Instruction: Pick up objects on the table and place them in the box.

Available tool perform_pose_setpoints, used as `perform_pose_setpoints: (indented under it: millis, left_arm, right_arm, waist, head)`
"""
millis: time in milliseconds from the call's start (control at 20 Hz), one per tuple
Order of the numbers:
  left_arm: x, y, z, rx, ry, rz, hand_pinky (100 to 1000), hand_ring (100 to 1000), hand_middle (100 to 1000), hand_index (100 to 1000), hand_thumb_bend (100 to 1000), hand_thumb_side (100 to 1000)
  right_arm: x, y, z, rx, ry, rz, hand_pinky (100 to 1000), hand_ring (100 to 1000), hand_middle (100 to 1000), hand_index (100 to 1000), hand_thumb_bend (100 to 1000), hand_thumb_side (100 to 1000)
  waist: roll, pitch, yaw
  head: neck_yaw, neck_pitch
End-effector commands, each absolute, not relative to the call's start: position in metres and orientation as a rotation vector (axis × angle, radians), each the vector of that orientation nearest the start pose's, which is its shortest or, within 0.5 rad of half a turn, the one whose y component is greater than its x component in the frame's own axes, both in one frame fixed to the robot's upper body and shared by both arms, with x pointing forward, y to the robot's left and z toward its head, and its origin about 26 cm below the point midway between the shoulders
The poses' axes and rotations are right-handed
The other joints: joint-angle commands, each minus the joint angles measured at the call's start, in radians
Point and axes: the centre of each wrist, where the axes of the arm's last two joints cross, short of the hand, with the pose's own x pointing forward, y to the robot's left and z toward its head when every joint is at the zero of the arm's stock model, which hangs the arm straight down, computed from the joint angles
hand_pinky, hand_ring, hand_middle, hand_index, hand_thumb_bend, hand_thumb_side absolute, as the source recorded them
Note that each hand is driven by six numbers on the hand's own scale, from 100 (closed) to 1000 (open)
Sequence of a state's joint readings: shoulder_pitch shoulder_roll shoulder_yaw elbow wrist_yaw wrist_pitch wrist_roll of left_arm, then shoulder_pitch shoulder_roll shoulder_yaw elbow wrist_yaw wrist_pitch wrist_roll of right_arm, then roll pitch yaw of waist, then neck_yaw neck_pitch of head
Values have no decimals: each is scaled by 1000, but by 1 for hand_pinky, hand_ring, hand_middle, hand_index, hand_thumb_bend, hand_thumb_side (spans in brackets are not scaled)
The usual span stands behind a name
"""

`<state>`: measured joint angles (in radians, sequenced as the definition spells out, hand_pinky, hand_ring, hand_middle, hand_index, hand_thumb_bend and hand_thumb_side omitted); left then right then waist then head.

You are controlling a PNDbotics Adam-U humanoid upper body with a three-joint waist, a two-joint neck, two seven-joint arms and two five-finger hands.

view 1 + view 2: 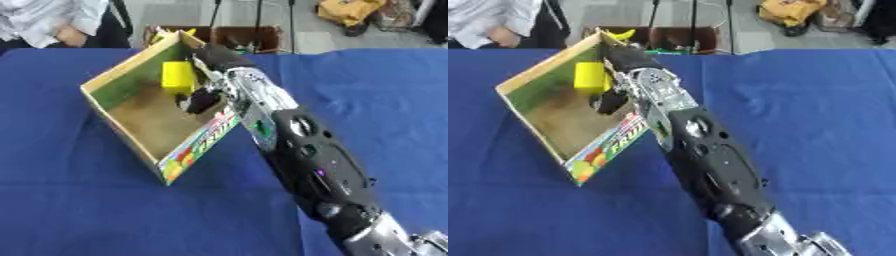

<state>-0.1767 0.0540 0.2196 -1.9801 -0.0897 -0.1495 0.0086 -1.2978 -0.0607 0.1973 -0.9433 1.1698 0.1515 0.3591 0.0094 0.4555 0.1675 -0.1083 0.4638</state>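
Robot hand: the right robot hand (203, 98) reached from the lower right over the near wall of the box (122, 135), its dark fingers down inside it; whether they were curled or slack could not be told
Yellow block: the yellow block (178, 77) was in the air above the box floor, touching or just beyond the fingertips, on their far-left side
Long axis: the block looked about as tall as wide, seen against the green inner wall
Nearer arm: only the right arm showed; the left robot hand appeared in neither view
Judgement: the block looked not yet down on the box floor, so the coming move probably turned on letting it go there before lifting the robot hand back over the near wall without dragging the block
Count: one box, one yellow block, one robot hand in view, nothing else of the task's visible on the blue worktop (79, 210)
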Motion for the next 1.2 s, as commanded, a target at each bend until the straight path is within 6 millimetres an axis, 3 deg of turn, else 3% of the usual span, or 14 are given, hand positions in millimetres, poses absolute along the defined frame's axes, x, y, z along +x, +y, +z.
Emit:
perform_pose_setpoints:
  millis: [50,200,400,450,500,600,700,1200]
  left_arm:
    - [284,287,155,307,-2314,-13,354,567,602,861,100,940]
    - [284,286,155,306,-2315,-14,354,566,602,861,100,940]
    - [284,287,155,306,-2315,-13,353,566,601,861,100,940]
    - [284,287,155,306,-2315,-12,353,566,601,861,100,940]
    - [285,287,155,306,-2315,-12,353,566,601,861,100,939]
    - [285,287,156,306,-2315,-12,352,566,601,861,100,939]
    - [285,287,156,307,-2314,-12,352,566,601,861,100,939]
    - [284,289,156,311,-2311,-9,353,565,600,860,100,938]
  right_arm:
    - [461,-42,309,-1085,-1670,1457,714,754,450,548,100,308]
    - [462,-38,301,-1071,-1637,1514,735,794,523,632,100,335]
    - [462,-37,300,-1055,-1628,1579,790,867,728,810,112,377]
    - [461,-37,302,-1058,-1634,1584,796,873,744,822,147,385]
    - [461,-38,304,-1064,-1641,1586,812,889,779,843,285,417]
    - [459,-39,309,-1081,-1655,1584,821,898,797,856,400,430]
    - [458,-41,314,-1120,-1666,1582,824,900,800,866,436,435]
    - [445,-46,340,-1198,-1726,1567,829,904,799,878,455,462]
  waist:
    - [2,-20,6]
    - [2,-20,8]
    - [1,-21,7]
    - [0,-21,6]
    - [0,-22,5]
    - [-1,-23,3]
    - [-2,-25,1]
    - [-1,-42,-7]
  head:
    - [-2,-15]
    - [-2,-15]
    - [-1,-14]
    - [0,-13]
    - [1,-13]
    - [3,-12]
    - [6,-12]
    - [14,-9]
